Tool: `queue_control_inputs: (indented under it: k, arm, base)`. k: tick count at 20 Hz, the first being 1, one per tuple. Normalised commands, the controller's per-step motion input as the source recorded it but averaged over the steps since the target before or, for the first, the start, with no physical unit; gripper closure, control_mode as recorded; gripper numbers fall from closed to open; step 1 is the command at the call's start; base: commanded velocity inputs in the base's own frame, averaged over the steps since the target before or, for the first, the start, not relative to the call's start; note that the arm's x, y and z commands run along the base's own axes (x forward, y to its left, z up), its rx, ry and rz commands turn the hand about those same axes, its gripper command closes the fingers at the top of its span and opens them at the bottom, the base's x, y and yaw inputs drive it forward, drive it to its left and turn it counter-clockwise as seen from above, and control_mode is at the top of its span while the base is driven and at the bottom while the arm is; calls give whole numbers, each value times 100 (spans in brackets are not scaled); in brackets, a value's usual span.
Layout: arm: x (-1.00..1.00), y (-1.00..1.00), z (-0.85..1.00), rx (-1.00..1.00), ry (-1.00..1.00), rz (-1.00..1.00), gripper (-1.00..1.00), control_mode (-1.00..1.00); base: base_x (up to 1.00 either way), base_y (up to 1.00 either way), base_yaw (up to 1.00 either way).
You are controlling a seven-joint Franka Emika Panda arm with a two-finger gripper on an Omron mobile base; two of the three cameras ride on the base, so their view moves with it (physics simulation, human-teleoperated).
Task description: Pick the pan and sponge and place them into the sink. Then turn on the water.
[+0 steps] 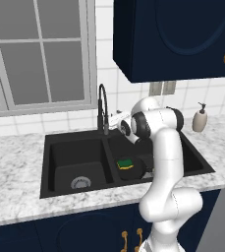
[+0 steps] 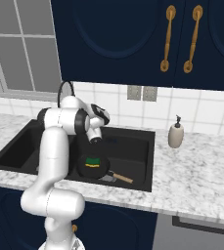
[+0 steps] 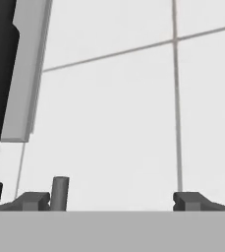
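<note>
Pincer spread wide, facing the tiled wall

The gripper [image 3: 111, 199] stood with jaws apart, nothing between them, a small grey lever [image 3: 60, 193] just inside the finger at 8 o'clock (black faucet [image 1: 103, 109] at 9). The sponge [image 2: 90, 161] lay on the pan [image 2: 93, 168] in the sink [image 1: 51, 189], right basin.

Yellow-green sponge [image 1: 126, 163] lies in black pan [image 1: 137, 171] inside sink [image 1: 60, 147].
</note>
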Motion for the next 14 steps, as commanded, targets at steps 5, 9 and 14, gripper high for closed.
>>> queue_control_inputs:
  k: [5,9,14]
  arm:
    - [17,0,-19,0,0,-4,100,-100]
    - [2,-14,-29,0,0,-3,100,-100]
    - [0,-41,-44,0,-1,-1,100,-100]
  base:
    - [0,0,0]
    - [0,0,0]
    - [0,0,0]
